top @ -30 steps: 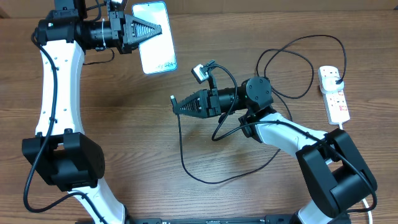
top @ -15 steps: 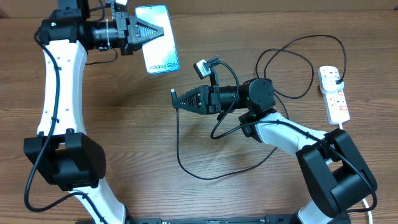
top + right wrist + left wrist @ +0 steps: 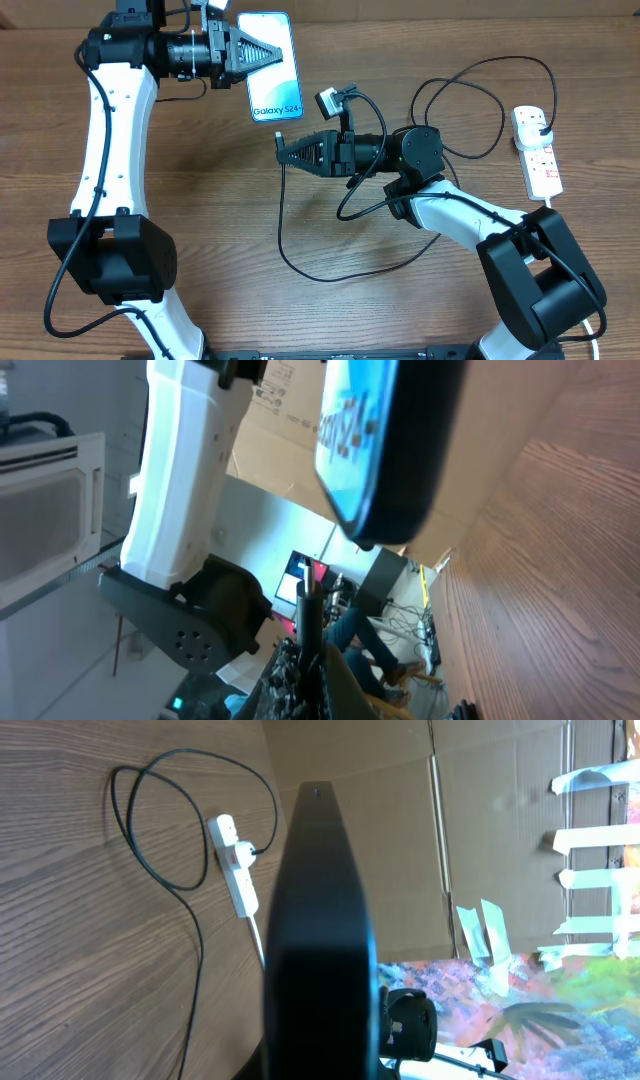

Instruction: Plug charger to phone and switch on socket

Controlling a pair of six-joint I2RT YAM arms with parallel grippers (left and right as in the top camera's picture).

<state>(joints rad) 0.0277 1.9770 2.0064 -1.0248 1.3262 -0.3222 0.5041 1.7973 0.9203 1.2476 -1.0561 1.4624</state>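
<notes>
My left gripper (image 3: 262, 58) is shut on the phone (image 3: 272, 72), held above the table at the top centre; its light blue screen with "Galaxy" text faces up. In the left wrist view the phone (image 3: 320, 930) shows edge-on as a dark slab. My right gripper (image 3: 284, 157) is shut on the charger's connector tip, pointing left, just below and right of the phone. The black charger cable (image 3: 300, 270) loops over the table to its plug in the socket (image 3: 538, 150), a white power strip at the right. In the right wrist view the connector (image 3: 310, 625) sits just below the phone's end (image 3: 385, 450).
The power strip (image 3: 235, 870) with the cable loop also shows in the left wrist view. Cardboard panels stand beyond the table's far edge. The right arm's own cables arch above its wrist (image 3: 345, 100).
My left gripper carried the phone to the right and slightly down. My right gripper lifted the connector tip up toward the phone's lower end.
</notes>
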